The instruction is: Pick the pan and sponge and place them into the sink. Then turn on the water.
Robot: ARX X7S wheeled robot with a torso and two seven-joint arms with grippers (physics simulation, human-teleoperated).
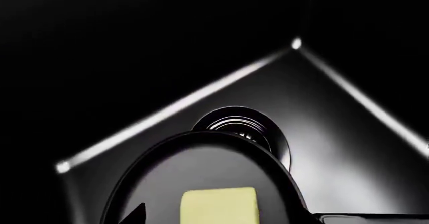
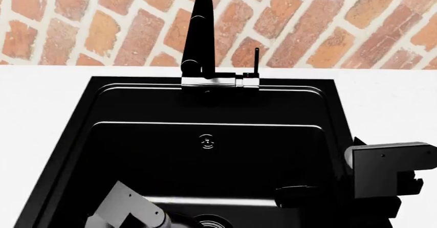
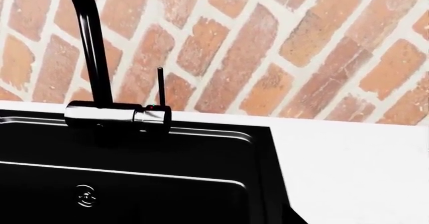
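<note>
Left wrist view: round black pan (image 1: 201, 184) sits in the matte black sink (image 1: 348, 148), just beside the metal drain (image 1: 238, 126), with the pale yellow sponge (image 1: 220, 206) inside it. Can't tell either end effector's state.

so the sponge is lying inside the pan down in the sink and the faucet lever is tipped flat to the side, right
Not quite: the faucet lever stands upright, as the right wrist view shows. The rest holds: in the left wrist view the sponge lies in the pan, down in the sink.
</note>
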